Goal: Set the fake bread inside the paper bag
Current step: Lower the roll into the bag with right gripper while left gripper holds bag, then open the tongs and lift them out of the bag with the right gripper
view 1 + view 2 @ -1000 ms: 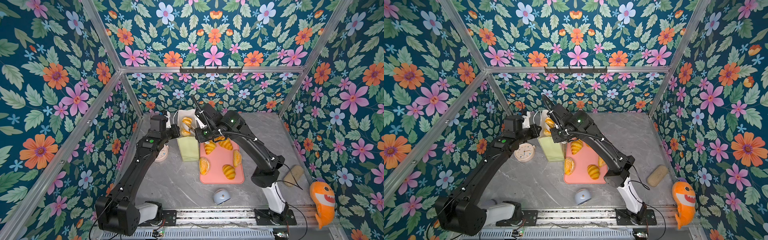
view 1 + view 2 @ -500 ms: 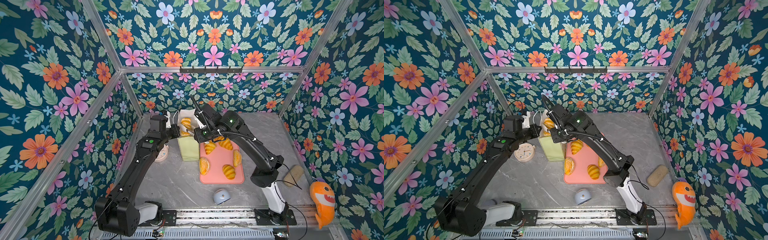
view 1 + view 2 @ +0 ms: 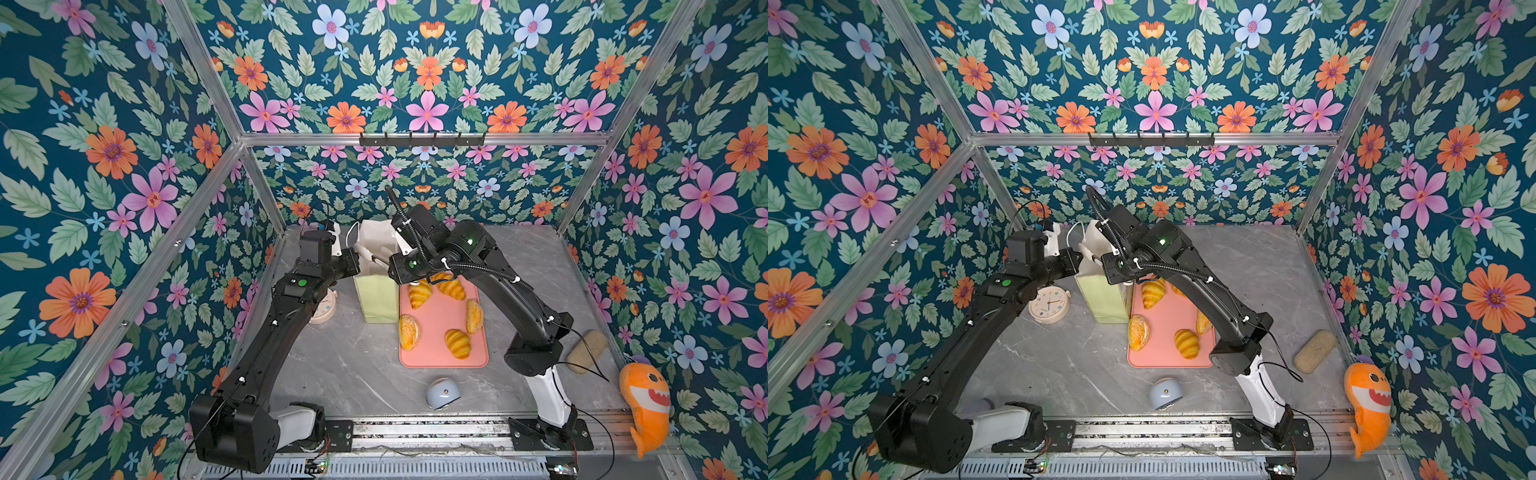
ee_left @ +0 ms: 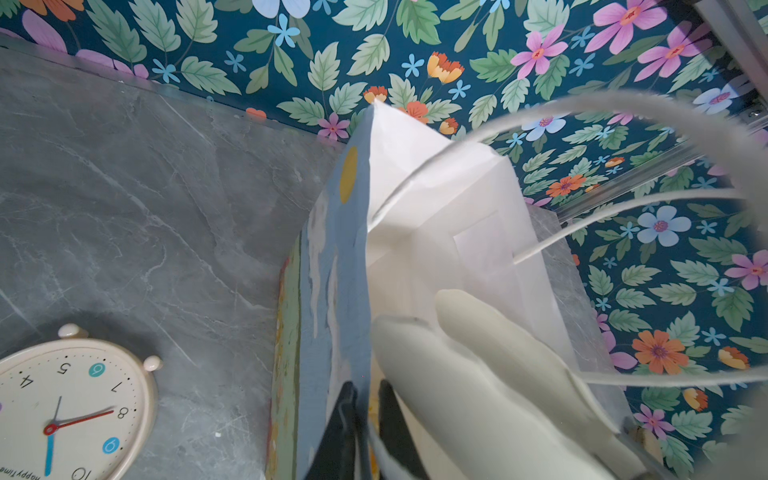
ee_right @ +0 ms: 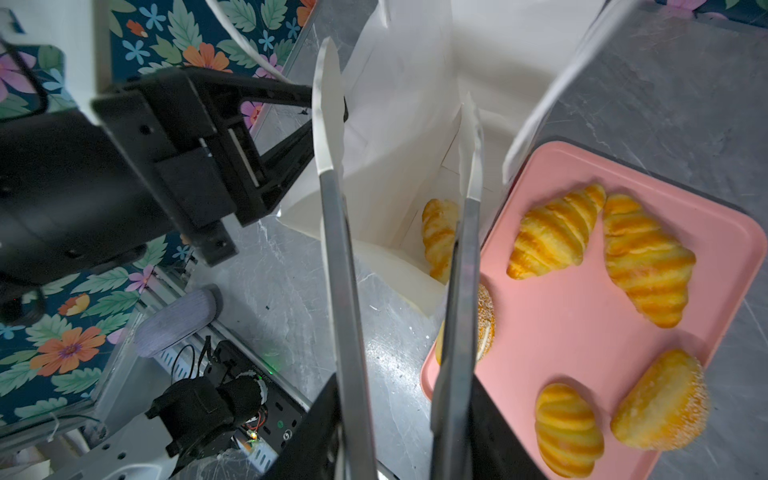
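Upright on the grey table (image 3: 340, 365) in both top views, mouth gaping: the paper bag (image 3: 376, 295) (image 3: 1100, 299), yellow-green side toward 6 o'clock; pinched tight on its rim at 9 o'clock, the left pincer (image 3: 360, 257), one black finger (image 4: 345, 415) on each side of the blue printed face in the left wrist view; dipped into the mouth from the 3 o'clock side, the right pincer (image 5: 399, 116), its long pale-tipped fingers (image 5: 328, 104) spread apart, nothing between them; loose at the bottom of the bag, one croissant (image 5: 438, 237); just beside the bag at 3 o'clock, a pink tray (image 3: 440, 361) bearing the rest of the fake bread (image 3: 457, 343), five pieces; at the tray's 12 o'clock end, two ridged ones side by side, partly under the right arm; on its 3 o'clock edge a seeded bun (image 3: 473, 316), on its 9 o'clock edge another; toward 6 o'clock, a lone ridged one; at 9 o'clock of the bag, near it, a round clock (image 3: 1049, 305); at 6 o'clock of the tray, apart from it, a pale blue dome (image 3: 443, 392); well off at 3 o'clock, near the wall, a tan block (image 3: 587, 351) and an orange plush shark (image 3: 646, 399).
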Tool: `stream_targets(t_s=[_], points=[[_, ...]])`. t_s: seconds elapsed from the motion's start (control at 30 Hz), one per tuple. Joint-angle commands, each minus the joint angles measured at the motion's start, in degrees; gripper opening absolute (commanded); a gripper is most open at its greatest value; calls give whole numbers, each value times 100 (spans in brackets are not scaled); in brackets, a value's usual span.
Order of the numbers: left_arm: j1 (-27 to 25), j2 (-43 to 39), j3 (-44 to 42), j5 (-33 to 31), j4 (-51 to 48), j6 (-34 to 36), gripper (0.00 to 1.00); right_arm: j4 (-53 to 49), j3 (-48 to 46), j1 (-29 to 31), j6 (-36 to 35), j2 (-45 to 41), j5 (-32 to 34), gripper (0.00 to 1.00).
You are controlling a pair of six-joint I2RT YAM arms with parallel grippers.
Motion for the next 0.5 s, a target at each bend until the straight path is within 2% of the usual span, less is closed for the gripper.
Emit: stream_targets(t_s=[0.0,0.47], points=[[-3,-40,11,59,113,-7,13,176,37,16,-3,-172,-150,43],[-5,-66,15,19,98,-8,12,333,-31,16,-51,-886,-459,42]])
